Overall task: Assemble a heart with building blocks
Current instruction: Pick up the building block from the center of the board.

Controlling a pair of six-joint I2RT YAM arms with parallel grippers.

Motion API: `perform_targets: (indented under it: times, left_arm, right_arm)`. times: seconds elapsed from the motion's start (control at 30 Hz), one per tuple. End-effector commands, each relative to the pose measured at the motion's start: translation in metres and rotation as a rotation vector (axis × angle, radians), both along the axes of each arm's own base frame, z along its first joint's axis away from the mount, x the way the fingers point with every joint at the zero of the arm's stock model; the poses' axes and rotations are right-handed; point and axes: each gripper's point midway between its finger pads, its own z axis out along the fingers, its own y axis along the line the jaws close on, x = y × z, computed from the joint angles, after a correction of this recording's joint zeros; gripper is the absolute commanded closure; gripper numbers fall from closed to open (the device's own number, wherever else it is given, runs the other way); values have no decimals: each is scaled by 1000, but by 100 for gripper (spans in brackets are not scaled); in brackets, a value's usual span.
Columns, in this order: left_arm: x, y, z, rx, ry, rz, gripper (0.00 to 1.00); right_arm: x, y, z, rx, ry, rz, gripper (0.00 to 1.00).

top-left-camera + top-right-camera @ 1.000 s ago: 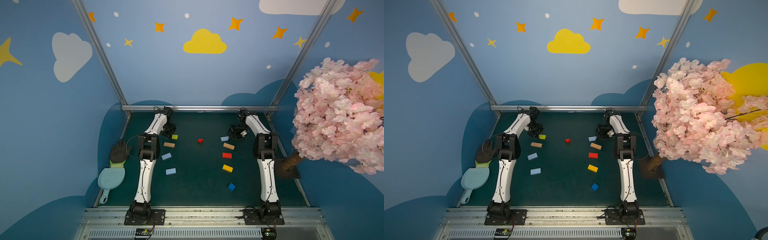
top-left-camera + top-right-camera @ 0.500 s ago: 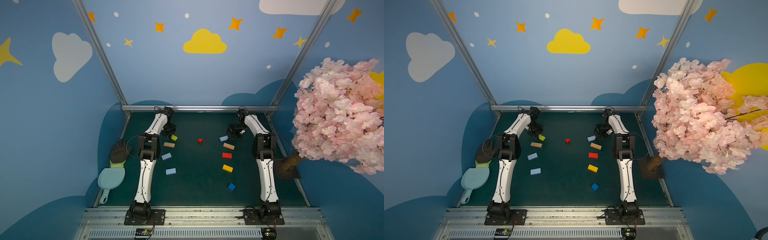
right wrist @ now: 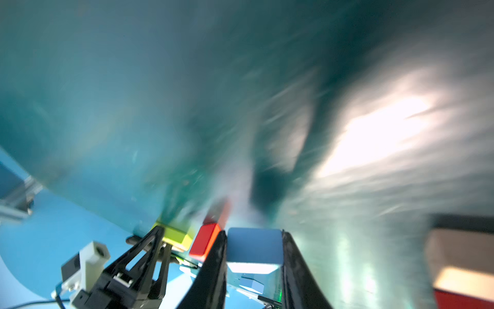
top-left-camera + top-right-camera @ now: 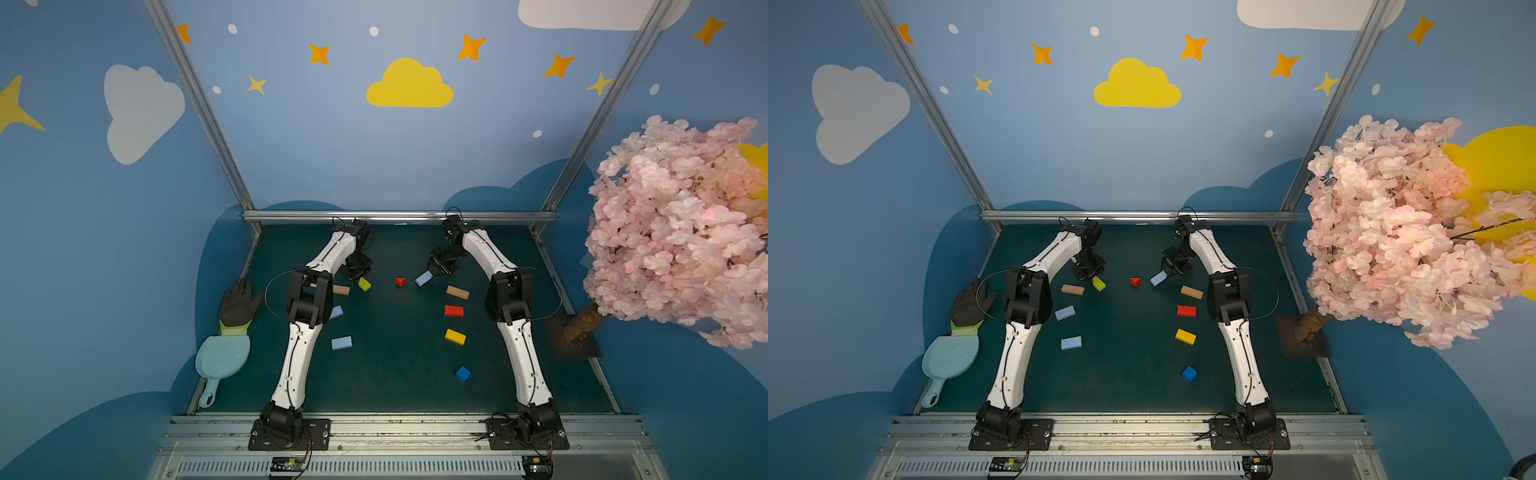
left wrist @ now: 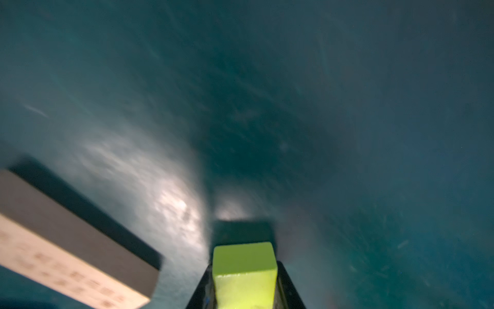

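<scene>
Dial centred on item 1 as seen in both top views, 12 toward the back wall.

1. red wedge: on the dark green counter.
2. lime green block: 9 o'clock, near the wedge. My left hand pinches it.
3. held light blue block: 3 o'clock, just beside the wedge, tilted. My right hand pinches it. I cannot tell whether either held block touches the counter.
4. left tan block: 9 o'clock, beyond the lime one, flat.
5. second light blue block: 8 o'clock, partly under my left arm.
6. third light blue block: between 7 and 8.
7. right tan block: between 3 and 4.
8. red rectangle: 4 o'clock.
9. yellow block: between 4 and 5.
10. dark blue cube: 5 o'clock, farthest out.

I see every piece lying apart from its neighbours.

11. glove and dustpan: off the counter's 9 o'clock edge.
</scene>
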Motion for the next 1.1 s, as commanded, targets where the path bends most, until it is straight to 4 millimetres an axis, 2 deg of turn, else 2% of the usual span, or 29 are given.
perform_targets:
  times: [0.0,0.17,0.6,1.07]
  left_arm:
    - [-4,-9,15,-8,-17,-37,81]
    - [-7,-23,14,-16,-18,-65,81]
    - [3,-53,15,-63,-47,-97,82]
    - [-3,-69,2,-93,-9,-101,83]
  right_arm:
    - [-10,-2,-9,-30,38,29,100]
    - [-16,8,-10,-47,36,49,100]
    - [-30,24,-23,-44,83,65,100]
    - [-28,32,-31,-13,104,41,100]
